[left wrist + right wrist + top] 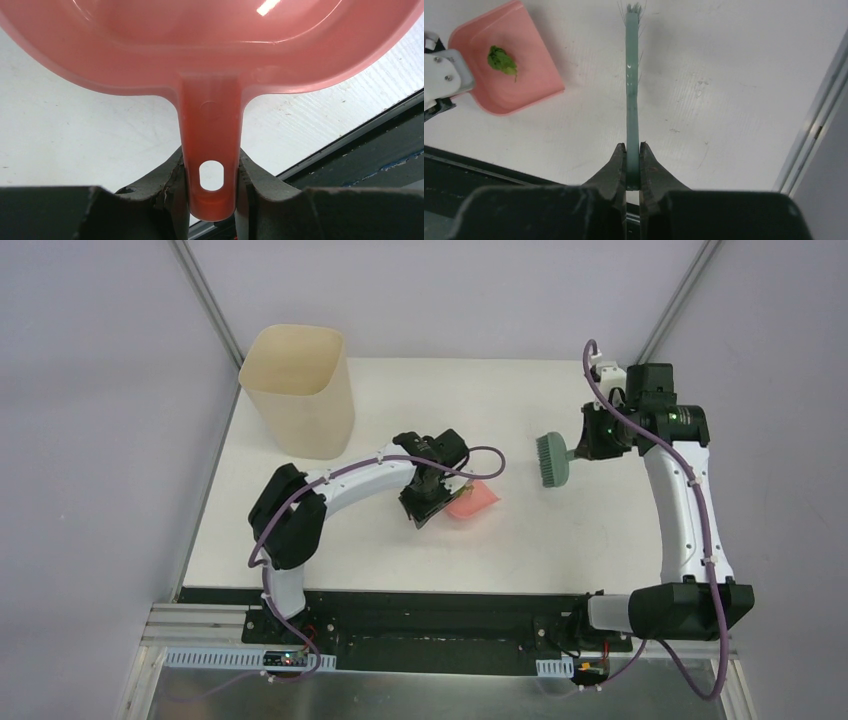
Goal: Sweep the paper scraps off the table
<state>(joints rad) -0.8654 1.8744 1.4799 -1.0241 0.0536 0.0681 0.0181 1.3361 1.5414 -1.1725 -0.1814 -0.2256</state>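
Right wrist view shows one green paper scrap (501, 59) lying inside the pink dustpan (531, 75), whose handle the left claw (211, 190) pinches. Right claw (632, 165) clamps the teal brush (632, 90). Cream bin (300, 390) stands far-left of the dustpan on the tabletop (450, 550), nearer the left arm.

The worktop (420, 540) is plain white, faintly flecked with grey marks, with a black strip along its front edge. The dustpan (478, 502) is a glossy salmon pink, and the one paper scrap (501, 59) I can see in it is leaf green. The brush (553, 461) is teal, bristles and all. The bin (300, 400) is cream. The left arm (355, 485) and right arm (680, 510) are white with black joints, trailed by purple cables (586, 360). The left pincer (211, 200) and right pincer (633, 165) are charcoal black. The walls (100, 390) are pale lilac-grey.
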